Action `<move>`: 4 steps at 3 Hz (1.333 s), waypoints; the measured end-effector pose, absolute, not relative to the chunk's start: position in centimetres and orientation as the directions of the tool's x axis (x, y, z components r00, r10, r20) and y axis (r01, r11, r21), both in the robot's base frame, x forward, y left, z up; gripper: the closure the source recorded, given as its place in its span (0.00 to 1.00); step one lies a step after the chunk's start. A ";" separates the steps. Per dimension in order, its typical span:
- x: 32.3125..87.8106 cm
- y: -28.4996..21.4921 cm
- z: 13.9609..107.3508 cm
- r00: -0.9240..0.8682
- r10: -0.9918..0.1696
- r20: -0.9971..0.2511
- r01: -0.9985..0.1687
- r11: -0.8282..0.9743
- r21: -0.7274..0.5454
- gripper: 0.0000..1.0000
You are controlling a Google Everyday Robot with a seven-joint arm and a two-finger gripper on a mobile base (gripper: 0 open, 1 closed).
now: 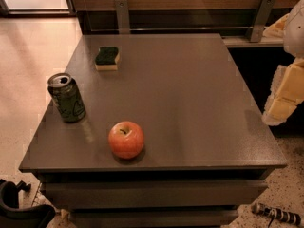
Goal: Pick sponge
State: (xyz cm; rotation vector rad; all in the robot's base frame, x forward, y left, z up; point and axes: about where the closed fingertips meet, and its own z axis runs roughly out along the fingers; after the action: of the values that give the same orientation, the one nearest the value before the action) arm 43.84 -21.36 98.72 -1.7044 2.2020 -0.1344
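Observation:
The sponge (107, 58) lies flat on the grey table (190, 103) near its far left corner, dark green scouring layer up over pale yellow foam. My gripper (284, 96), pale yellow and blocky, hangs at the right edge of the view, off the table's right side and far from the sponge. It holds nothing that I can see.
A dark green drink can (66, 98) stands upright near the table's left edge. A red apple (126, 139) sits near the front edge. A wooden wall with metal brackets (122, 14) runs behind the table. A striped object (278, 214) lies on the floor at the bottom right.

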 end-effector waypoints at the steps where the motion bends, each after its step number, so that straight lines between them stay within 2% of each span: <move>1: 43.8 -21.4 98.7 -0.214 -0.953 -0.217 -0.919 0.271 -0.286 0.00; 2: 45.8 -20.2 98.4 -0.235 -0.912 -0.336 -0.888 0.342 -0.308 0.00; 3: 48.3 -15.9 97.3 -0.244 -0.804 -0.543 -0.861 0.437 -0.260 0.00; 4: 49.5 -10.3 96.4 -0.250 -0.670 -0.699 -0.849 0.498 -0.174 0.00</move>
State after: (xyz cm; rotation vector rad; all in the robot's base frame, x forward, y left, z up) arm 49.53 -10.30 96.35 -1.2460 2.0022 0.3081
